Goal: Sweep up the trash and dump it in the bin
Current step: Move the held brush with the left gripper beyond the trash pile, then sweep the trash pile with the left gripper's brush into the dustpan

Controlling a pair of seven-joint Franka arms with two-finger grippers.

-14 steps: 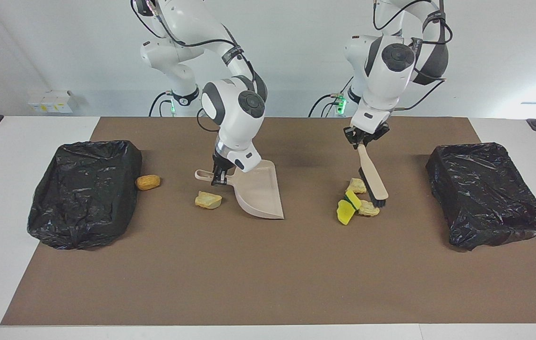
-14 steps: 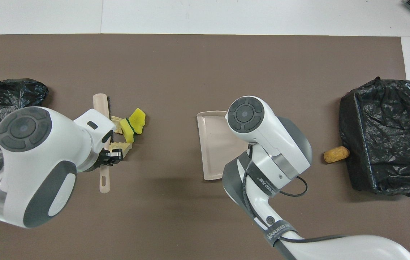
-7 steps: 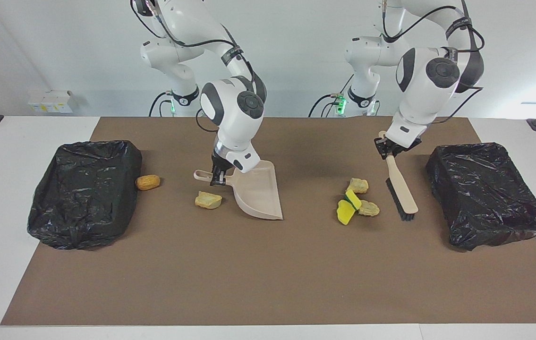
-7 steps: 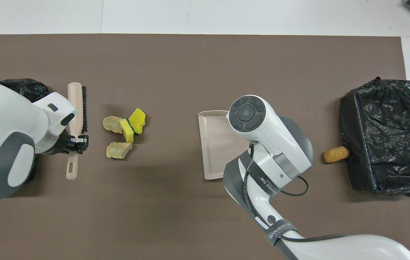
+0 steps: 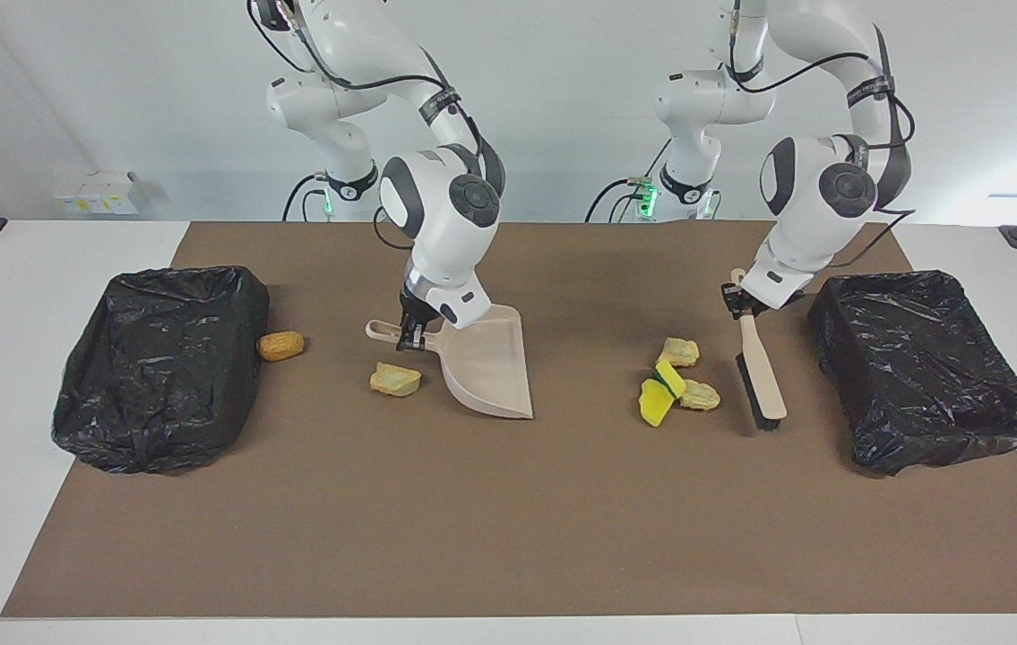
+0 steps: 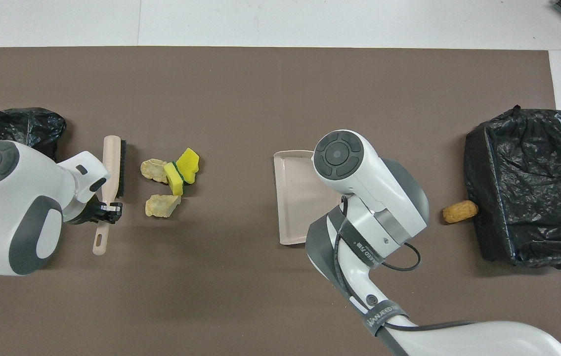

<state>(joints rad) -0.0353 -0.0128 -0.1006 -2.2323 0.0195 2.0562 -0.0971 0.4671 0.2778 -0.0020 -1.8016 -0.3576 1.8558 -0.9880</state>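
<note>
Left gripper (image 5: 739, 303): clamped on the handle of the brush (image 5: 760, 374), low over the mat toward the left arm's end

Brush: slanted head-down, bristle end touching the brown mat (image 5: 508, 502), standing between the scrap cluster and the left-end bin (image 5: 925, 367); bristles face the cluster, just apart from it

Right gripper (image 5: 411, 333): clamped on the handle of the dustpan (image 5: 488, 363), near the middle of the table

Dustpan: beige, its wide lip resting on the mat, the handle end raised; the mouth faces the scrap cluster; pan holds no scraps

Trash, cluster: yellow sponge bit with green backing (image 5: 662, 391) and two tan lumps, one (image 5: 679, 351) nearer the robots, one (image 5: 699, 395) touching the sponge, all on the mat between brush and dustpan, well apart from the pan

Trash, single lump (image 5: 395, 379): tan-yellow, on the mat just beside the dustpan, on its right-arm side, outside the pan

Trash, orange lump (image 5: 280, 345): on the mat touching the wall of the right-end bin (image 5: 159, 367), outside it

Bins: two, lined with black bags, one at each end of the mat; no scraps seen inside either
</note>
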